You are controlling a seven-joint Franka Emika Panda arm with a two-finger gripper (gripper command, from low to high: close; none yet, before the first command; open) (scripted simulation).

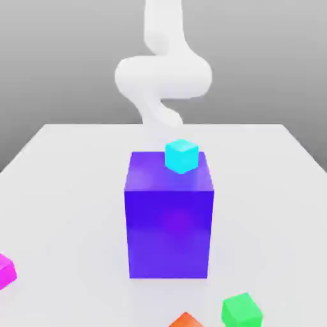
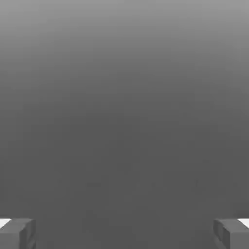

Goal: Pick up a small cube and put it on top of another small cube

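The small cube (image 1: 5, 271), bright magenta, lies on the white table (image 1: 70, 191) at the exterior view's left edge, partly cut off by the frame. My white arm (image 1: 163, 76) curls up behind the big block, far from that cube. In the hand view my gripper (image 2: 124, 233) is open, its grey fingertips (image 2: 19, 233) wide apart with nothing between them and plain grey background beyond.
A big blue-purple block (image 1: 169, 223) stands in the middle of the table with a cyan cube (image 1: 181, 156) on its top near the far right corner. A green cube (image 1: 242, 311) and an orange cube (image 1: 186, 320) lie near the front edge.
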